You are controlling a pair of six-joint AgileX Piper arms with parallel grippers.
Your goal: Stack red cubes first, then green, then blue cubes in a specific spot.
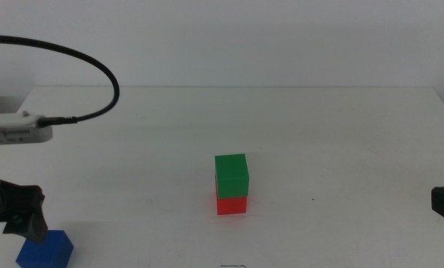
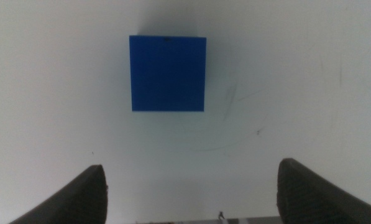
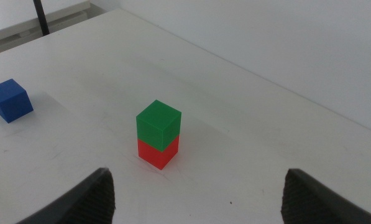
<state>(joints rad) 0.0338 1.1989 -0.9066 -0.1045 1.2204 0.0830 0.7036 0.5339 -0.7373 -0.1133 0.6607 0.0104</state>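
Middle view: a green cube (image 1: 231, 174) sits squarely on a red cube (image 1: 232, 204) near the centre of the white tabletop (image 1: 318, 126), two layers of the stack already in place. At the lower left corner, the left end effector (image 1: 24, 219) hangs over the blue cube (image 1: 45, 249), its dark body partly covering the cube's far left corner. The right arm waits at the right edge, only a dark sliver of it showing.

Left wrist view: the blue cube (image 2: 167, 73) lies alone on the tabletop ahead of the left end effector (image 2: 191, 190), whose two dark jaws are spread wide apart with nothing between them. The cube is clear of both jaws, not yet reached.

Right wrist view: the right end effector (image 3: 197, 193) is likewise released and empty, looking across at the green cube (image 3: 159, 125) on the red cube (image 3: 159, 153), with the blue cube (image 3: 9, 100) well apart beyond them.

The step in hand appears to be fetching the blue cube. The next move likely calls for the left end effector to advance until its jaws straddle the cube, then clamp.
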